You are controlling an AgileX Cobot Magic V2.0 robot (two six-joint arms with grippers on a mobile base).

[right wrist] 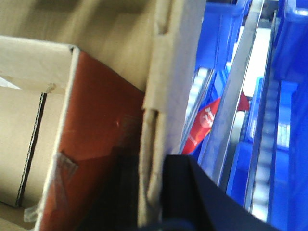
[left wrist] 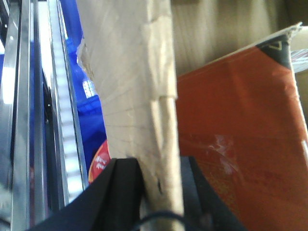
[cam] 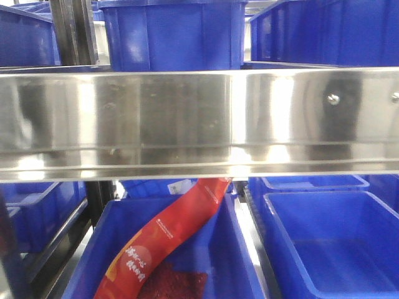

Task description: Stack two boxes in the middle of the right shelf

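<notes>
In the left wrist view my left gripper (left wrist: pixel 161 168) is shut on the upright wall of a tan cardboard box (left wrist: pixel 130 72), one black finger on each side. An orange-red panel (left wrist: pixel 240 134) lies inside the box. In the right wrist view my right gripper (right wrist: pixel 153 166) is shut on another wall edge of a tan cardboard box (right wrist: pixel 168 72), with a red-brown inner face (right wrist: pixel 96 120) beside it. The shelf's shiny steel front rail (cam: pixel 187 118) fills the front view, with screw heads (cam: pixel 333 98) at its right end. No box or gripper shows in the front view.
Blue plastic bins stand above the rail (cam: pixel 174 31) and below it (cam: pixel 330 243). A long red packet (cam: pixel 168 230) lies in the lower left bin. Steel rack rails run beside the boxes in the left wrist view (left wrist: pixel 19 120) and the right wrist view (right wrist: pixel 231 106).
</notes>
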